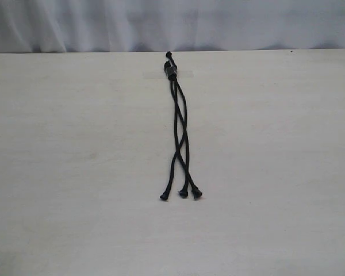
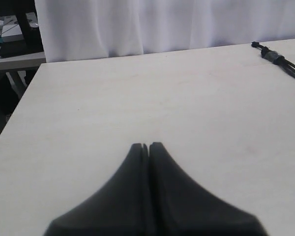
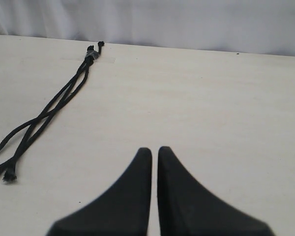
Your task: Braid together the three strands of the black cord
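The black cord (image 1: 179, 132) lies along the middle of the pale table (image 1: 75, 172), its knotted, bound end (image 1: 171, 70) taped down at the far edge. The three strands cross each other loosely on the way toward me and finish in frayed tips (image 1: 183, 193) lying side by side. Only a dark sliver of my right arm appears in the exterior view. In the left wrist view my left gripper (image 2: 148, 146) is shut and empty, far from the knot (image 2: 271, 54). My right gripper (image 3: 154, 151) is also shut on nothing, with the cord (image 3: 49, 112) off to its side and two tips (image 3: 2, 173) showing.
A white curtain (image 1: 172, 23) hangs behind the table's far edge. A strip of clear tape (image 1: 168, 75) holds the knot down. Another desk with dark equipment (image 2: 14, 44) stands past the table's left side.
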Tool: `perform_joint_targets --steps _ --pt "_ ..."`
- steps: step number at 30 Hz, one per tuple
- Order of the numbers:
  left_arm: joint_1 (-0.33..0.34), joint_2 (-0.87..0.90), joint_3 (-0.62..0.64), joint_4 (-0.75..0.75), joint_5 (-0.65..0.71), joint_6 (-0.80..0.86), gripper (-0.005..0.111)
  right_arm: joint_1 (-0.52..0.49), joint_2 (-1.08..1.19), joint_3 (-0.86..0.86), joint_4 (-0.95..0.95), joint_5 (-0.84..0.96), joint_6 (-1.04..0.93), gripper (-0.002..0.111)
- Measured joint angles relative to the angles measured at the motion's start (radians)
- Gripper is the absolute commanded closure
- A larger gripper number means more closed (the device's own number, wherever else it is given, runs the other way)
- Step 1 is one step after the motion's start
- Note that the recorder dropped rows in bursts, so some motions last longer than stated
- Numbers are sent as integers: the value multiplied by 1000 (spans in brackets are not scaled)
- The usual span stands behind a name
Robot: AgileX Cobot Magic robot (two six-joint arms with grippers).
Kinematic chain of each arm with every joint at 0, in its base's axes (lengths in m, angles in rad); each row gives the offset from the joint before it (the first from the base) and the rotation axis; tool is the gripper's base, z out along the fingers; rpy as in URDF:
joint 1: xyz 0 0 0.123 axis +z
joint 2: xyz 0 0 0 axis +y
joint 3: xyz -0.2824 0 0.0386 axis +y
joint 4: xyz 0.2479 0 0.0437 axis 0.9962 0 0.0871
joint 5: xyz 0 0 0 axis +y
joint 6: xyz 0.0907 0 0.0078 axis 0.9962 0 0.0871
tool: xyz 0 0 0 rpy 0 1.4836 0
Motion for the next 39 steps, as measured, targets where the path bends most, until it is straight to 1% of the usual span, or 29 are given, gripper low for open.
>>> perform_joint_targets --steps 7,12,15,39 --pt "0 0 0 -5 0 4 107 0 0 0 0 0 0 104" --pt "0 0 0 108 0 4 107 0 0 0 0 0 0 104" --pt "0 0 0 133 0 4 107 0 0 0 0 0 0 104" --pt "0 0 0 144 -4 5 107 0 0 0 0 0 0 104"
